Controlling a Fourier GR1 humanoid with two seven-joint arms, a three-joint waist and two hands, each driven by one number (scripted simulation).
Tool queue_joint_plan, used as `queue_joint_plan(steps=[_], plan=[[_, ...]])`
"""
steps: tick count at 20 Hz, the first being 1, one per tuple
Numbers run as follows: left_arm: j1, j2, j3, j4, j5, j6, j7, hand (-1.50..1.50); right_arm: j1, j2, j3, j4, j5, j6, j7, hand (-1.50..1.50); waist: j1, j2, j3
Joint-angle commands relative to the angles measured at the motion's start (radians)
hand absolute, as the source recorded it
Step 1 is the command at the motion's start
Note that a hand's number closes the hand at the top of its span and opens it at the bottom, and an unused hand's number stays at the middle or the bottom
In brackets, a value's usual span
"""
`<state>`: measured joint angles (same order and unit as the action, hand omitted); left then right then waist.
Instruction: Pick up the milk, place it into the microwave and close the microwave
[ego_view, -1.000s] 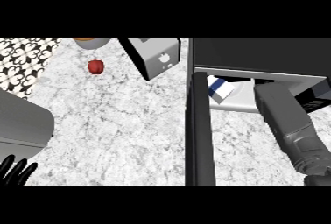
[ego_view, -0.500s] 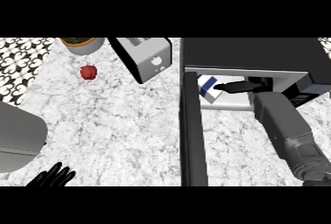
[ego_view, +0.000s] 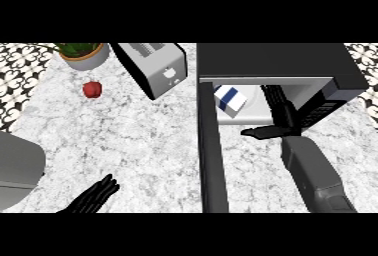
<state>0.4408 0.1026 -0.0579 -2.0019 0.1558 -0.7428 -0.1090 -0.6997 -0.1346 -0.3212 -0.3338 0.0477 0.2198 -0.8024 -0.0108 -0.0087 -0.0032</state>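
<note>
You are looking down on a counter (ego_view: 148, 145) of white stone veined with grey, smooth and flat, with black-and-white patterned tiling (ego_view: 18, 62) showing past its far corners. Your right hand (ego_view: 282, 116) is black, on a grey boxy forearm (ego_view: 314, 175), and reaches into the open microwave (ego_view: 273, 60) with its fingers straight and its thumb (ego_view: 258, 132) stuck out to the left. It has hold of nothing. The milk (ego_view: 230, 100), a white carton with a dark blue band, stands inside the pale cavity just left of those fingers, with a narrow gap between carton and hand. The microwave is a dark, matte box, and a darker control strip (ego_view: 325, 105) lies just right of the hand. Its door (ego_view: 210, 160) stands open to the left of the hand and you see it edge-on as a long dark bar running toward you across the counter. Well to the left of that hand, beyond the door, sits a boxy silver toaster (ego_view: 155, 67) with slots on top. Farther left lie a small glossy red fruit (ego_view: 91, 89) and a round grey pot with a green plant (ego_view: 77, 52). Your left hand (ego_view: 92, 197) rests at the lower left edge, fingers straight and empty. A smooth grey rounded shape (ego_view: 15, 170) lies just to its left, and you cannot tell what it is.
</note>
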Motion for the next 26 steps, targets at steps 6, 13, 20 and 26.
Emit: queue_joint_plan(steps=[6,13,20,26], plan=[[-0.142,-0.084,-0.091,0.139,-0.17,0.066,-0.035,1.5,0.351,0.027,0.079,-0.25,0.01,0.023,-0.004,-1.5,-0.046,-0.009,-0.001],[-0.234,-0.095,-0.148,0.219,-0.324,0.128,-0.05,1.5,0.698,-0.017,0.114,-0.531,-0.007,0.078,-0.022,-1.5,-0.044,-0.003,-0.001],[-0.342,-0.102,-0.336,0.378,-0.436,0.256,-0.108,1.5,0.996,-0.048,0.079,-0.849,-0.124,0.172,-0.002,-1.5,-0.019,0.005,0.001],[-0.48,-0.103,-0.443,0.56,-0.437,0.427,-0.173,1.5,1.194,-0.127,0.045,-1.011,-0.228,0.316,-0.003,-1.5,-0.014,0.008,0.002]])
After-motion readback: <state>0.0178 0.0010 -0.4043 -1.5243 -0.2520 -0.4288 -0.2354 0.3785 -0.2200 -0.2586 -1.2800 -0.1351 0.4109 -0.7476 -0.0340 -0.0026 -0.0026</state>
